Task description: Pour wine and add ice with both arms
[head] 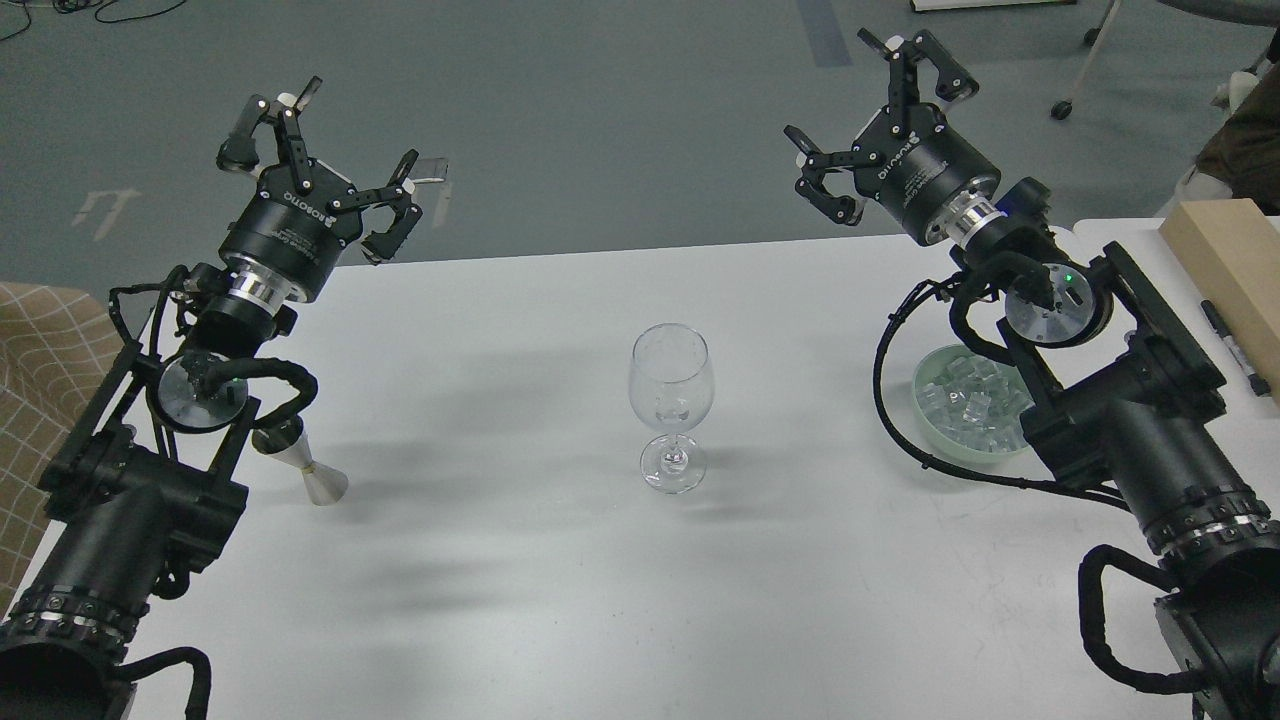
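A clear wine glass (pixel 671 402) stands upright and empty at the middle of the white table (pixel 560 560). Several clear ice cubes (pixel 968 398) lie in a pale green bowl (pixel 935 425) at the right, partly hidden under my right arm. A small steel jigger (pixel 312 470) stands at the left, partly hidden behind my left arm. My left gripper (pixel 318 165) is open and empty, raised past the table's far left edge. My right gripper (pixel 880 125) is open and empty, raised past the far right edge. No wine bottle shows.
A wooden block (pixel 1225 255) and a black marker (pixel 1235 348) lie at the table's right edge. A tan checked cloth (pixel 40 360) sits off the table's left side. Grey floor lies beyond the far edge.
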### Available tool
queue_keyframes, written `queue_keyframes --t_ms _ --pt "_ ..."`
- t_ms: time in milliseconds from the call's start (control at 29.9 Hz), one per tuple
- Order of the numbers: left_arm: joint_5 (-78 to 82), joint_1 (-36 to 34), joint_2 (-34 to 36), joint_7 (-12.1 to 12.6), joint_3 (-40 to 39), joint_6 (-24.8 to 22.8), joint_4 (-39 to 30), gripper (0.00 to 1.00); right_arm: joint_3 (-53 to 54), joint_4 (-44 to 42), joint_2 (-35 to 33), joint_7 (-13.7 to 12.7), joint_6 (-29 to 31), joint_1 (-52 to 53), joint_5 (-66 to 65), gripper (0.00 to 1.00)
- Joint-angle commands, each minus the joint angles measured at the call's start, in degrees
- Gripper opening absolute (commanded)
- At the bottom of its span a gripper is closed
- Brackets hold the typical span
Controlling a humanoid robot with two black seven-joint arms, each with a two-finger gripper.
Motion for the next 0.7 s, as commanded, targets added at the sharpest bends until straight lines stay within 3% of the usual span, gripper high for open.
queue_keyframes --t_ms 0,668 --pt "0.0 0.0 0.0 0.0 0.0 0.0 0.0 0.98 0.0 0.0 0.0 0.0 0.0 0.1 -0.1 1.00" --pt "0.0 0.0 -0.1 0.0 0.0 0.0 0.0 0.98 -0.1 0.1 0.0 0.0 0.0 0.0 0.0 1.00"
